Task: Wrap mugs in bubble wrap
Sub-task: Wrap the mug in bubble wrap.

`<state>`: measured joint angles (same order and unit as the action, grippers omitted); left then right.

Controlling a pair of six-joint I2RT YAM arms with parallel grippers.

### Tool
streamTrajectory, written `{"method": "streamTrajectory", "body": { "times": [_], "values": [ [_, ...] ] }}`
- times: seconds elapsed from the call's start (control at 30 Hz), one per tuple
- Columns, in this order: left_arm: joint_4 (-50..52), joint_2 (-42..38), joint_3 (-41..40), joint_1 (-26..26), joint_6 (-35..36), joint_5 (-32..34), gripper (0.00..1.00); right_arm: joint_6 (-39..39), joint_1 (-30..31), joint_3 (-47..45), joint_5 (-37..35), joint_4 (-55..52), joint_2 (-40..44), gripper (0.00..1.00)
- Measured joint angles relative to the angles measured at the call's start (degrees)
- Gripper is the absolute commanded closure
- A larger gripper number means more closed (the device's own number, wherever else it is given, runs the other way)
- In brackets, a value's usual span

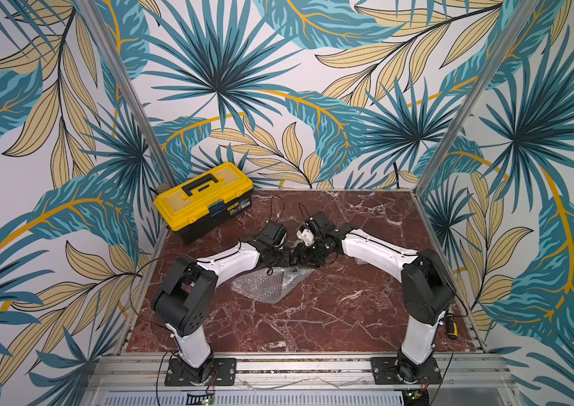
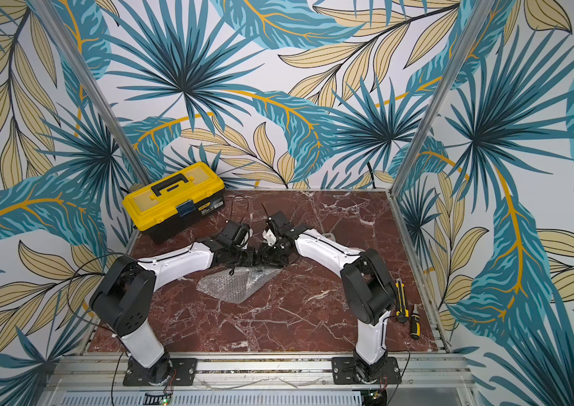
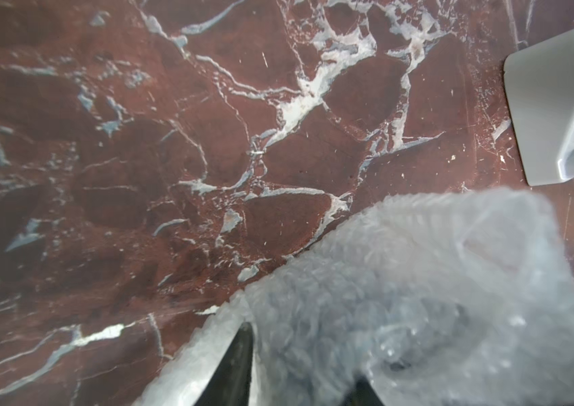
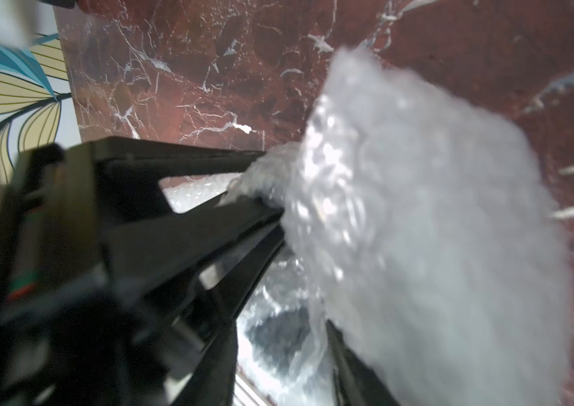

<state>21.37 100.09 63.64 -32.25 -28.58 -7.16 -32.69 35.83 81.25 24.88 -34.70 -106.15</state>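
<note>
Red marble tabletop (image 1: 313, 316), with the bubble wrap (image 1: 264, 286) lying mid-table, its far end bunched up where both arms meet. We see the left end effector (image 3: 299, 355) pinching that bunch; the right end effector (image 4: 282, 337) sits right against it, but we can't tell its grip.

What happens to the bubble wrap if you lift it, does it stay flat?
Probably not: the bubble wrap lies folded and crumpled on the table, so it should flop and droop. It looks thin, clear and full of air, so likely very light. Its shiny surface might slip.
</note>
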Motion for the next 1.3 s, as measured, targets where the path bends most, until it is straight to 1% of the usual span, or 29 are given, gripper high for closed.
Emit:
{"method": "streamTrajectory", "body": {
  "times": [0.13, 0.37, 0.5, 0.63, 0.73, 0.83, 1.07, 1.3],
  "values": [
    [-0.28, 0.2, 0.0, -0.09, -0.33, 0.0, 0.68, 0.44, 0.17, -0.15, -1.55, -3.34, 3.04, 0.43],
    [-0.63, 0.55, -0.11, -0.31, -0.37, 0.5, 0.68, 2.67, 0.42, -0.15, -5.92, -9.44, 8.39, 0.41],
    [-0.7, 0.55, -0.13, -0.33, -0.39, 0.52, 0.68, 4.0, -1.51, -0.13, -8.59, -10.71, 9.07, 0.41],
    [-0.85, 0.55, -0.22, -0.33, -0.37, 0.52, 0.68, 5.38, -4.98, -0.44, -9.86, -9.44, 8.98, 0.41],
    [-0.96, 0.55, -0.26, -0.35, -0.37, 0.52, 0.69, 5.79, -7.63, -1.07, -8.98, -6.36, 7.8, 0.41],
    [-0.98, 0.55, -0.26, -0.35, -0.37, 0.52, 0.69, 5.73, -8.79, -1.14, -6.29, -2.34, 4.74, 0.42],
    [-0.98, 0.55, -0.26, -0.35, -0.35, 0.52, 0.69, 4.5, -8.11, -1.62, -0.55, 4.76, -1.29, 0.48],
    [-0.94, 0.42, -0.28, -0.35, -0.37, 0.52, 0.68, 4.22, -6.54, -1.64, 0.37, 6.08, -2.03, 0.56]
  ]
}}
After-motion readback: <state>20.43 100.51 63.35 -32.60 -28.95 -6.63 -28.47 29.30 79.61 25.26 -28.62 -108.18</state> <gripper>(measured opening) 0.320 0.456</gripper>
